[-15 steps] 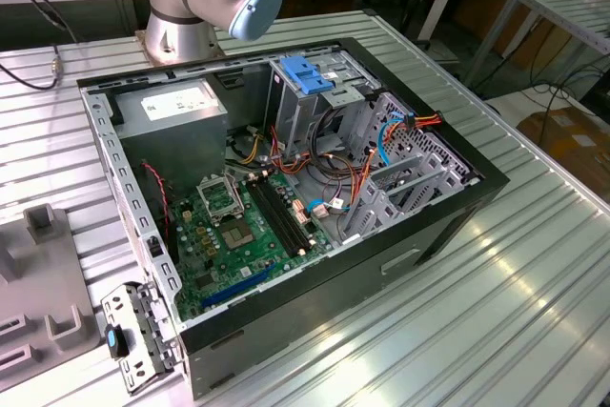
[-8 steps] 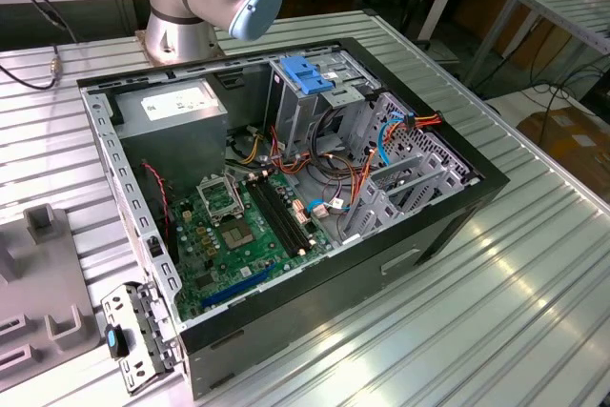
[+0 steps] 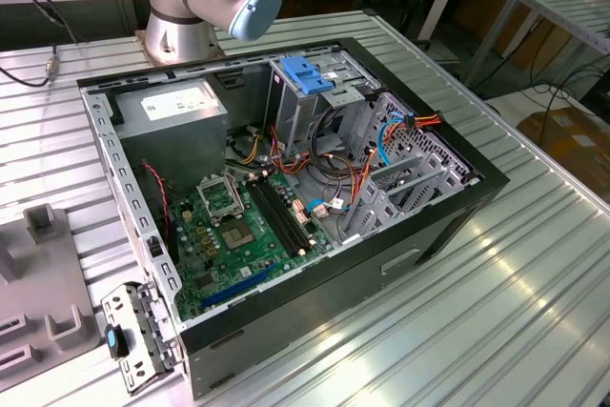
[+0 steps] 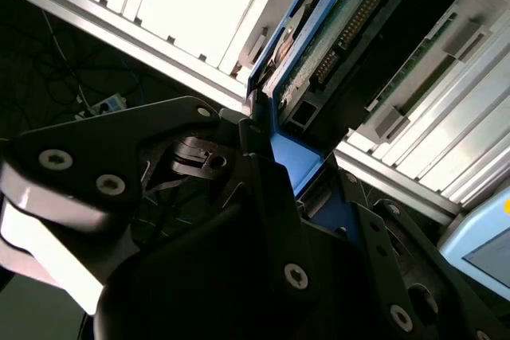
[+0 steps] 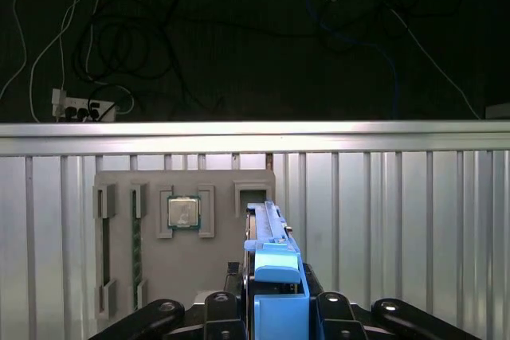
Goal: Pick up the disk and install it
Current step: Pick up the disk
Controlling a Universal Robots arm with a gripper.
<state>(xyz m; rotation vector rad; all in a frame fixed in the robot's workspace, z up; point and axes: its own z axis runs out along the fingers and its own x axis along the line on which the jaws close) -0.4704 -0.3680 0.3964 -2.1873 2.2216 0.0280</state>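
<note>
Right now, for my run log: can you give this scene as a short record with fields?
gripper: shut on the disk, seen in the first wrist view
disk: edge-on, blue rails, over the grey tray; contact unclear
tray: holds a processor chip, lies on the ribbed table
computer case: open on the table, exterior view
install: not yet done

Ribbed metal table (image 3: pixel 534 274) carries open computer case (image 3: pixel 315 302). Grey parts tray (image 3: pixel 38 321) sits beside the case, exterior view's left. Arm base (image 3: pixel 176 35) stands beyond the case.
</note>
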